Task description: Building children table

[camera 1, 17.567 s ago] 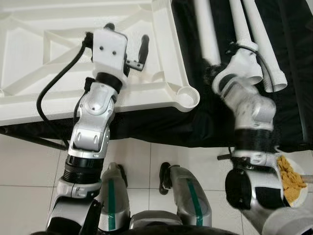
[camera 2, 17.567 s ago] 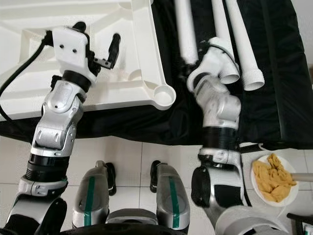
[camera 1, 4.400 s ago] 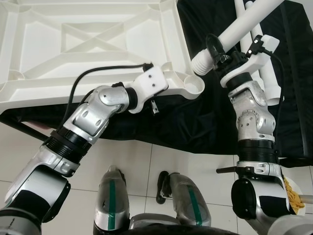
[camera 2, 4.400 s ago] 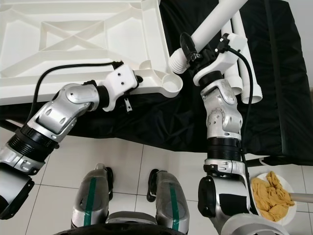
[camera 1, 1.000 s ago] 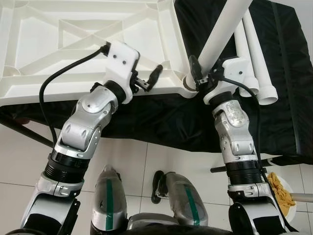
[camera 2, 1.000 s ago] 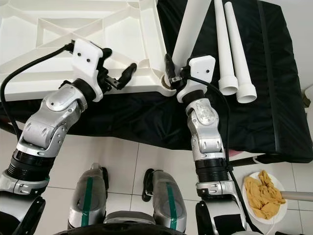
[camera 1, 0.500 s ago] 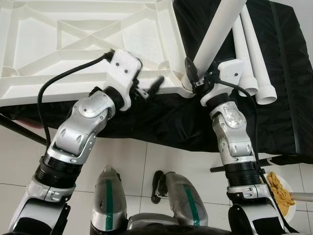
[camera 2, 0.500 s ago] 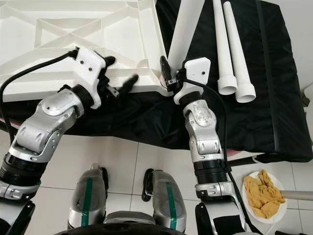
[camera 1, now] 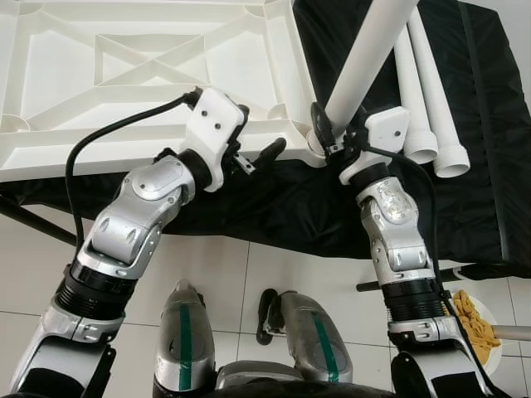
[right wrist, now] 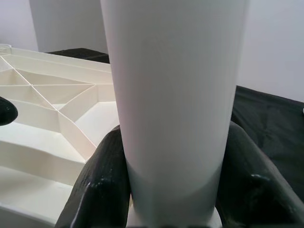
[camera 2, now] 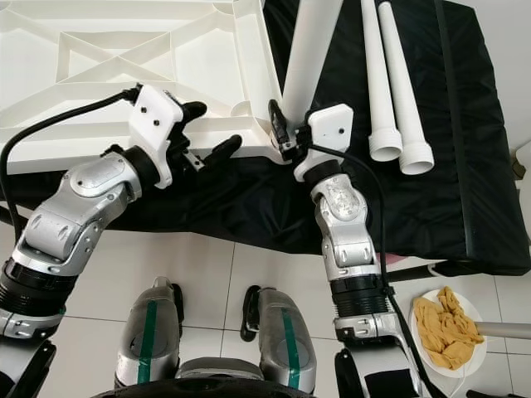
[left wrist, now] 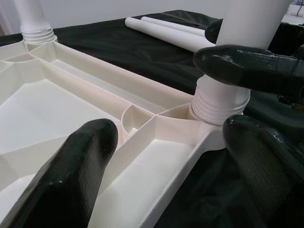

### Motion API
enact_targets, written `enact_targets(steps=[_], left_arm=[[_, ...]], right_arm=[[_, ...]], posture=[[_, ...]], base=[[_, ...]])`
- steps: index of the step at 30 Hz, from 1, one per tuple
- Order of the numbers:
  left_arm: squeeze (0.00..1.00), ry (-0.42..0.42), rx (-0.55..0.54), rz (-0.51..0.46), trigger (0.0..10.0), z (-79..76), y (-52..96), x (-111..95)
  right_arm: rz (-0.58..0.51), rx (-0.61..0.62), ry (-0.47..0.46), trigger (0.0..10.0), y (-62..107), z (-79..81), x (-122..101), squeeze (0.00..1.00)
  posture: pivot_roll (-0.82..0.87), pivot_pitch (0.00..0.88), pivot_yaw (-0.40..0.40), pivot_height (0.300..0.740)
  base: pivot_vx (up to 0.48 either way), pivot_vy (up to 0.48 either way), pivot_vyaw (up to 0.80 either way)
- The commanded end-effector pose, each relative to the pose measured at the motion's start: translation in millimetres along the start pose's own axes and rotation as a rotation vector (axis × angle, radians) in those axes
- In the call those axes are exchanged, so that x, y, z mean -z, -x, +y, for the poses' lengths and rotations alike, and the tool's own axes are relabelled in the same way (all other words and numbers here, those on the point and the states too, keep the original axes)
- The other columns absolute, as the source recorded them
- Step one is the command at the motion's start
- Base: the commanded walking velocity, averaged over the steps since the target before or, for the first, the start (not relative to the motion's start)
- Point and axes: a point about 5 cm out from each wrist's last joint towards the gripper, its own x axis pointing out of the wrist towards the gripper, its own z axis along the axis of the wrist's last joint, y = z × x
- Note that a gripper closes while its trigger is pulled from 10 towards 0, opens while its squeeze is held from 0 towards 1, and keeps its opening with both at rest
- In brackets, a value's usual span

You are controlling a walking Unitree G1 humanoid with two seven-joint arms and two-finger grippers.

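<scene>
My right gripper [right wrist: 173, 190] pinches the upright white leg [camera 1: 365, 62], seated in the corner socket of the upturned tabletop [camera 1: 149, 83]. My left gripper [camera 1: 261, 149] spreads across that edge. Two spare legs [camera 2: 390, 91] lie on black cloth [camera 2: 465, 166]; crumpled yellow cloth [camera 2: 448, 332] on the floor.

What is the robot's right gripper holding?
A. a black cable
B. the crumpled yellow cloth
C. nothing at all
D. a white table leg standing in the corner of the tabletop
D. The right gripper has its black fingers clamped on both sides of the white table leg, whose ribbed end sits in the corner socket of the upside-down tabletop.
</scene>
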Motion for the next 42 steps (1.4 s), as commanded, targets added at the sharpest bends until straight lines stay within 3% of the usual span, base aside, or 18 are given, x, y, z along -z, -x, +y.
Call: enact_targets(steps=[1,3,4,8,20,31,42], left_arm=[[0.0,-0.007,0.032,-0.012,10.0,-4.8,-1.5,-4],[0.0,-0.007,0.032,-0.012,10.0,-4.8,-1.5,-4],[0.0,-0.007,0.035,-0.015,10.0,-4.4,-1.6,-5],[0.0,-0.009,0.04,-0.019,10.0,-4.2,-1.7,-6],[0.0,-0.013,0.041,-0.027,10.0,-4.8,-2.3,-7],[0.0,-0.016,0.041,-0.03,10.0,-4.2,-1.9,-8],[0.0,-0.017,0.023,-0.031,10.0,-1.3,0.8,-10]], right_arm=[[0.1,-0.007,-0.067,10.0,9.1,3.9,19,0.0],[0.1,-0.007,-0.067,10.0,9.1,3.9,19,0.0],[0.114,0.032,-0.121,10.0,7.9,-0.8,20,0.0],[0.131,0.084,-0.195,10.0,5.0,-7.9,21,0.0],[0.165,0.162,-0.281,10.0,1.7,-14.5,23,0.0],[0.183,0.203,-0.291,10.0,6.4,-19.2,28,0.0],[0.215,0.095,-0.164,10.0,9.0,-4.8,32,0.0]], posture=[[0.14,0.092,-0.11,0.74],[0.14,0.092,-0.11,0.74],[0.14,0.09,-0.109,0.74],[0.14,0.087,-0.108,0.74],[0.14,0.079,-0.109,0.74],[0.14,0.077,-0.105,0.74],[0.14,0.094,-0.108,0.74]], base=[[0.0,0.0,0.0],[0.0,0.0,0.0],[0.0,0.0,0.0],[0.0,0.0,0.0],[0.0,0.0,0.0],[0.0,0.0,0.0],[0.0,0.0,0.0]])
